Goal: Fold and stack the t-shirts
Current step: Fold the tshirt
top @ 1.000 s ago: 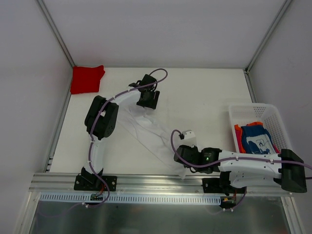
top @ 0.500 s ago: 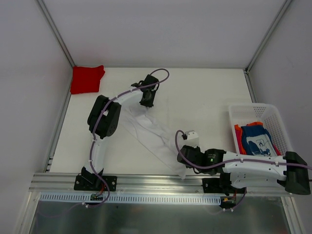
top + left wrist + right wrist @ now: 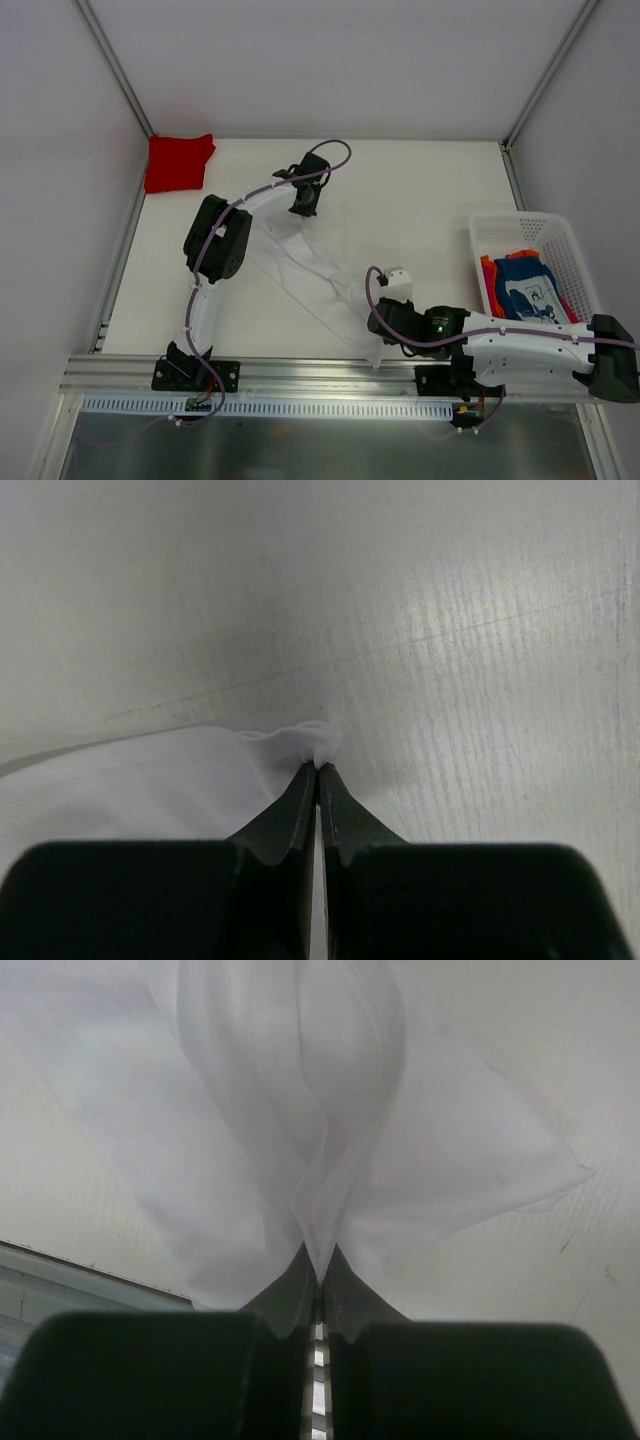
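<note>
A white t-shirt lies stretched in a diagonal band across the table, from its upper left end to the near edge. My left gripper is shut on the shirt's far corner, pinching a small tuft of cloth at the tabletop. My right gripper is shut on the near end of the white t-shirt, whose folds fan out from the closed tips. A folded red t-shirt rests at the far left corner. A blue t-shirt with white print and an orange-red one sit in the basket.
A white mesh basket stands at the right edge of the table. Metal frame posts run up both sides, and an aluminium rail crosses the near edge by the arm bases.
My left gripper has closed on the far corner of the white t-shirt. The right gripper has stayed about where it was, still holding its end.
</note>
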Controlling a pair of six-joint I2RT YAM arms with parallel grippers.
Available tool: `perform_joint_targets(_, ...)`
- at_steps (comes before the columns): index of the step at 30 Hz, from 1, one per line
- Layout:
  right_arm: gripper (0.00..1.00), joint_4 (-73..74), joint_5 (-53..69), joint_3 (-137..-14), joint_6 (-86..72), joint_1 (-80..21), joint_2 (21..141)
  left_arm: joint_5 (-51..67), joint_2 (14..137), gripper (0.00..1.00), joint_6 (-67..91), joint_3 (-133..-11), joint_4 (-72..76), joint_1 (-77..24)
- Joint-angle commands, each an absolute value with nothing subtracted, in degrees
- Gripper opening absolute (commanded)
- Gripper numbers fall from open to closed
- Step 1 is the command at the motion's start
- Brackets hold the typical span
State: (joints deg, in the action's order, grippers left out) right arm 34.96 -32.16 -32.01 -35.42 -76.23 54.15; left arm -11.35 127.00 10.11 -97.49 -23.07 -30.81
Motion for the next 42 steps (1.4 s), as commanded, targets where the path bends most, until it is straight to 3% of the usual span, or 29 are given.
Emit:
perform_joint_targets(1, 0.0, 35.51, -33.31, -31.99, -35.77, -75.94, 54.4, -15.54, 127.01, 0.0, 6.95, -99.58, -25.05, -31.11)
perform_joint_targets(11, 0.0, 35.42, -33.4, -32.78, -35.42, -75.67, 57.22, -20.12, 121.91, 0.0, 0.53, -111.08, -26.63, -30.85)
perform_joint_targets(19, 0.01, 35.33, -33.31, -34.27, -33.14, -74.36, 58.36, -23.72, 119.36, 0.0, -2.02, -111.89, -26.46, -30.85)
perform_joint_targets(26, 0.01, 34.72, -32.7, -34.19, -31.91, -73.3, 59.5, -31.72, 112.17, 0.0, -2.12, -99.71, -26.11, -29.97)
perform_joint_targets(34, 0.0, 33.75, -31.03, -34.8, -30.67, -73.04, 60.82, -29.53, 105.38, 0.0, 6.32, -79.3, -21.62, -25.23)
perform_joint_targets(42, 0.01, 33.75, -29.44, -34.02, -31.38, -73.04, 60.38, -28.65, 100.9, 0.0, 8.61, -72.6, -19.42, -23.73)
